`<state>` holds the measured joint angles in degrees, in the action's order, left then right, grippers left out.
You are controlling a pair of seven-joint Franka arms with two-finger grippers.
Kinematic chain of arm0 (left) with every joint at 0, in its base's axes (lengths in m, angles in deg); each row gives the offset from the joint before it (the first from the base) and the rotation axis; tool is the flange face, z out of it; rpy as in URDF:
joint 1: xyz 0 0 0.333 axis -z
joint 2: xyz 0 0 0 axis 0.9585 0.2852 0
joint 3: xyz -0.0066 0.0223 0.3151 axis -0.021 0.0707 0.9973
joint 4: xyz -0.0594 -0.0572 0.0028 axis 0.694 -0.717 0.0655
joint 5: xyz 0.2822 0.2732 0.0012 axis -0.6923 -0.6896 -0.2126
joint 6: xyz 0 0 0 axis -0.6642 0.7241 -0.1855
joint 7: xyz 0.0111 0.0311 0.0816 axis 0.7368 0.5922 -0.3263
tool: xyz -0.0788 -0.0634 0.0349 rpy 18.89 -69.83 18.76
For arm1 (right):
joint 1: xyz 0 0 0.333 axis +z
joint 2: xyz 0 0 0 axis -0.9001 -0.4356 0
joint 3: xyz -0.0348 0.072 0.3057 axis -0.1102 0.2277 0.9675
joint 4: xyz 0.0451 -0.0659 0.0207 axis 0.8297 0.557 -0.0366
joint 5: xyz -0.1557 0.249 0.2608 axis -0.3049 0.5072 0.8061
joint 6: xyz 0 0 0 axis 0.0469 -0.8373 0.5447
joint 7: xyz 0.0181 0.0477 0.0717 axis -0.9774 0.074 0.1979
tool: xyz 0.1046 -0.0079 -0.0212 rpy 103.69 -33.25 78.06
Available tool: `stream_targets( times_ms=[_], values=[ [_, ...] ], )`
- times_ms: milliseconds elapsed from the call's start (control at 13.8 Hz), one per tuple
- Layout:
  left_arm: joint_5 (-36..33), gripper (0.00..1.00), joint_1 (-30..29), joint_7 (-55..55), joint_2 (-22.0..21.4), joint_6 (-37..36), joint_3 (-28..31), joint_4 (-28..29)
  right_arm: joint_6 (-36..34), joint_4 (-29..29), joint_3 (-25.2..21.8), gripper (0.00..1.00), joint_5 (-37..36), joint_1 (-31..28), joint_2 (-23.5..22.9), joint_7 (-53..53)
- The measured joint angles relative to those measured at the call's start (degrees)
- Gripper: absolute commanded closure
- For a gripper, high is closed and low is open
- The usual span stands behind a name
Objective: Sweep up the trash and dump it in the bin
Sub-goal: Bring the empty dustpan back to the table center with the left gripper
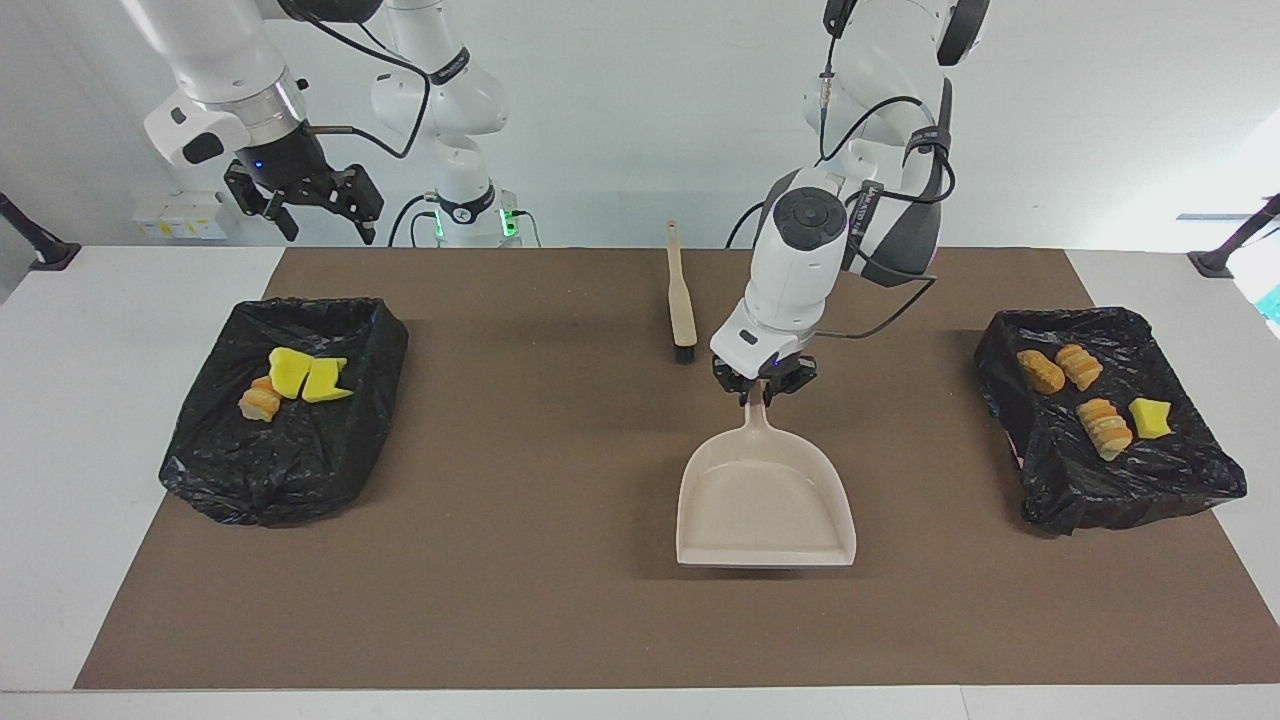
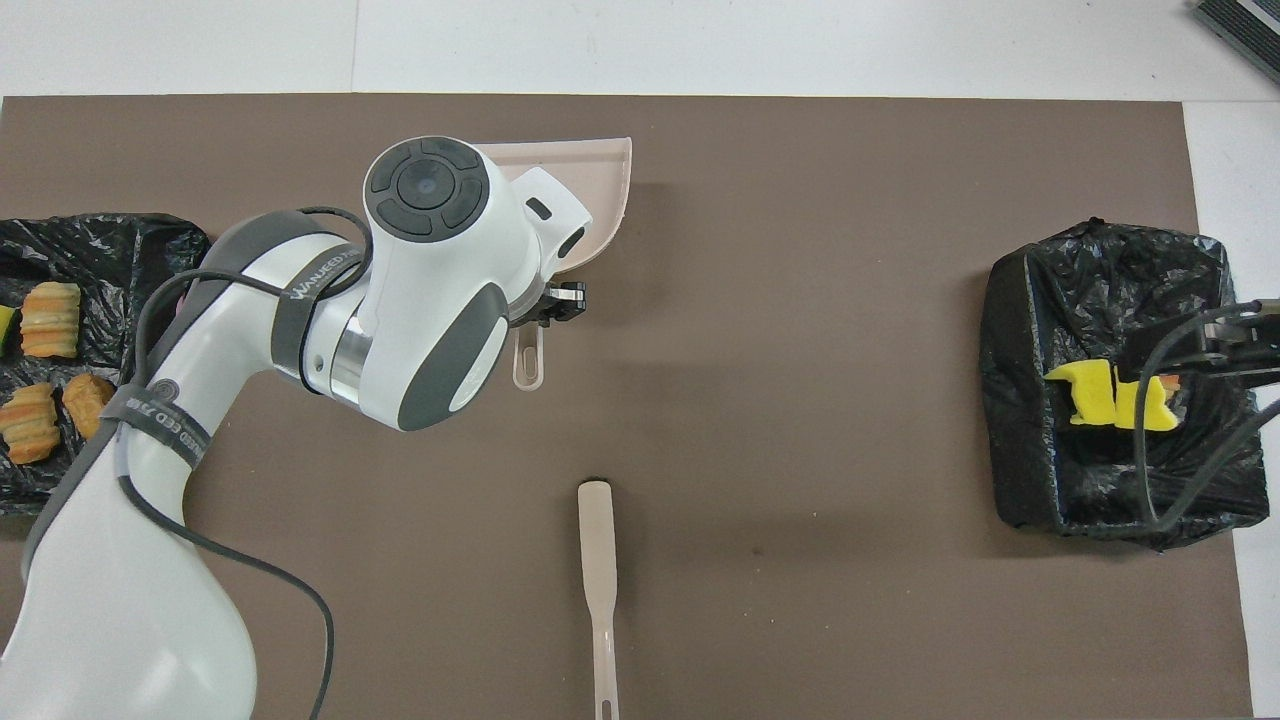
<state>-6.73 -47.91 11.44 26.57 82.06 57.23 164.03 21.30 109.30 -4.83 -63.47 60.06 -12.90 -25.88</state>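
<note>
Closed on the dustpan (image 1: pixel 765 495) handle, the left gripper (image 1: pixel 762 385) has the empty pan in the air above the mat (image 1: pixel 560 600) mid-table, while the right gripper (image 1: pixel 305 195) waits with fingers spread above the bin (image 1: pixel 215 470) at its end. All trash shows in the bins: yellow sponges (image 1: pixel 303 376) and a bread lump in that one, four pieces in the other bin (image 1: pixel 1180 480). With nothing left to sweep (judging by the bare mat), the sensible move is lowering the pan to the mat, letting go cleanly, lifting straight up so the pan stays put beside the brush (image 1: pixel 681 300).
</note>
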Motion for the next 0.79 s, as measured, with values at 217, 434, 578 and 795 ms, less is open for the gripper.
stream_targets(
  times_ms=[217,434,578,795],
  values=[
    [1.4,1.0,1.3,1.0,0.8,0.7,0.0,-0.1,0.0,0.0,0.0,0.0,0.0,0.0,0.0,0.0],
    [1.5,1.0,3.9,1.9,1.3,2.4,0.0,-0.1,0.0,0.0,0.0,0.0,0.0,0.0,0.0,0.0],
    [1.5,1.0,4.6,1.9,1.9,3.3,0.0,0.1,0.0,0.0,0.0,0.0,0.0,0.0,0.0,0.0],
    [1.5,1.0,6.1,1.9,4.6,4.7,0.0,0.2,0.0,0.0,0.0,0.0,0.0,0.0,0.0,0.0]
  ],
)
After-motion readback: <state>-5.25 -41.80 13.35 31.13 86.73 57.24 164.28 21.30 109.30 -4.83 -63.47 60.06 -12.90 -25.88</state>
